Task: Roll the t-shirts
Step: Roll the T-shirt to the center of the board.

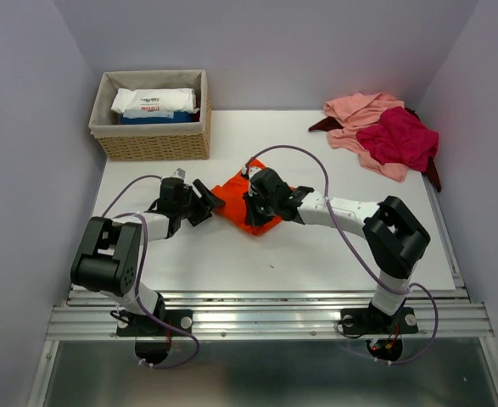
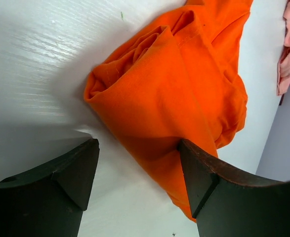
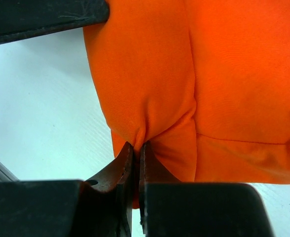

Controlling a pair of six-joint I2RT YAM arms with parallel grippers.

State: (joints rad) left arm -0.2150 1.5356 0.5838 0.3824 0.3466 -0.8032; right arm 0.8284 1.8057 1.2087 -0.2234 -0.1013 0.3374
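Jaws of the right gripper stand closed on a small pucker of the orange t-shirt; the cloth creases right at the fingertips and swells away above them in a smooth, rounded fold; bare table shows to the left of that fold in the right wrist view.

Jaws of the left gripper stand wide apart with nothing clamped; a folded edge of the orange cloth runs down between the two fingers, close against the one on the right of the left wrist view; whether it touches that finger I cannot tell; the other finger hangs over bare table.

Seen from above, the orange t-shirt lies bunched in a compact bundle near the middle of the table; the right gripper sits over its right side and the left gripper meets its left edge; both arms reach inward from their bases at the near edge.

Well apart, at the far right corner, a salmon-pink t-shirt lies crumpled with a magenta t-shirt partly on top; a dark maroon t-shirt peeks out beneath them. At the far left corner a wicker basket holds a white pack resting on a blue pack.
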